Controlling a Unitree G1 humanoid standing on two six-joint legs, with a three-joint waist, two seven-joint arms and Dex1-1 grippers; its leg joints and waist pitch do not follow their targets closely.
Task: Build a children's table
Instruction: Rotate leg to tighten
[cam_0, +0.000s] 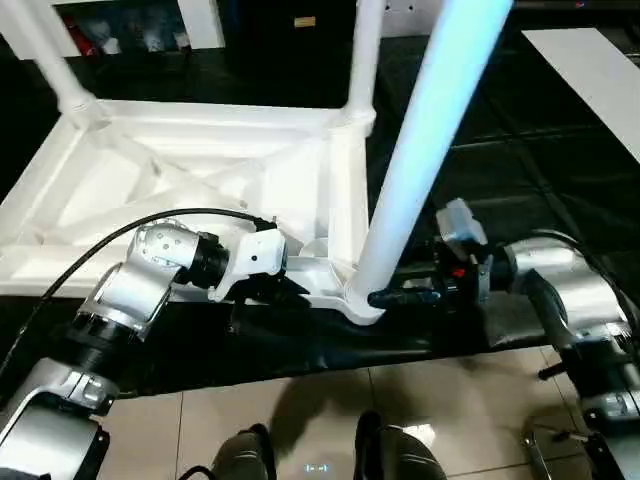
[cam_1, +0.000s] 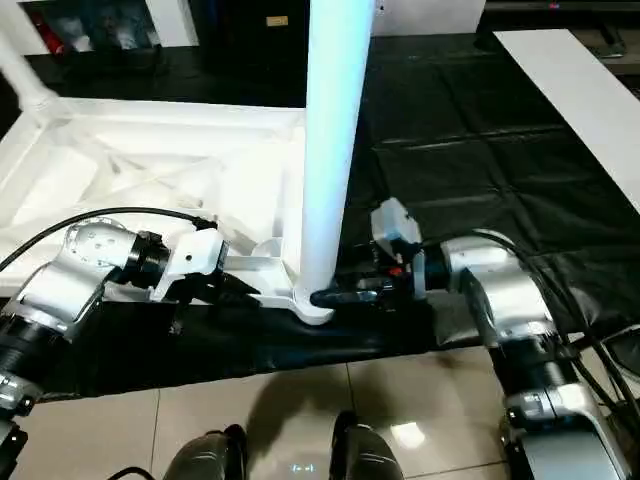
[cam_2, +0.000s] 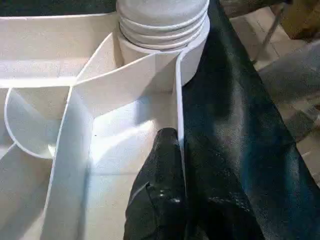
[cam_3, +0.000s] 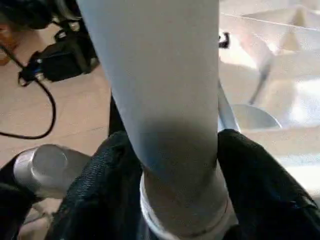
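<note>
A black-covered work table (cam_0: 560, 170) stands over a pale tiled floor (cam_0: 300, 410), with a white panel (cam_1: 580, 80) lying toward its far right corner. The children's table (cam_0: 190, 180) lies upside down on the left half of this surface, its ribbed underside facing up and its near rim running along the work table's front edge. Two legs rise from the far corner sockets, one at the far left (cam_0: 45, 50) and one at the far right (cam_0: 365, 55).

At the near right corner of the upturned top, a third leg (cam_0: 420, 150) stands upright in its round socket (cam_0: 362, 300), leaning slightly toward the far right. The threaded base of this leg sits in the socket, as the left wrist view shows (cam_2: 162, 22).

The left gripper (cam_0: 275, 285) reaches in from the left along the front edge, its black fingers (cam_2: 160, 200) clenched together on the near rim wall of the top, one finger inside the rim and the other outside against the black cover. The right gripper (cam_0: 400, 297) comes in from the right at socket height. Its fingers (cam_3: 260, 185) stand apart on either side of the leg's lower end, just above the socket, grasping the leg between them.

The robot's silver forearms (cam_1: 490, 290) extend out over the front edge of the work table.
</note>
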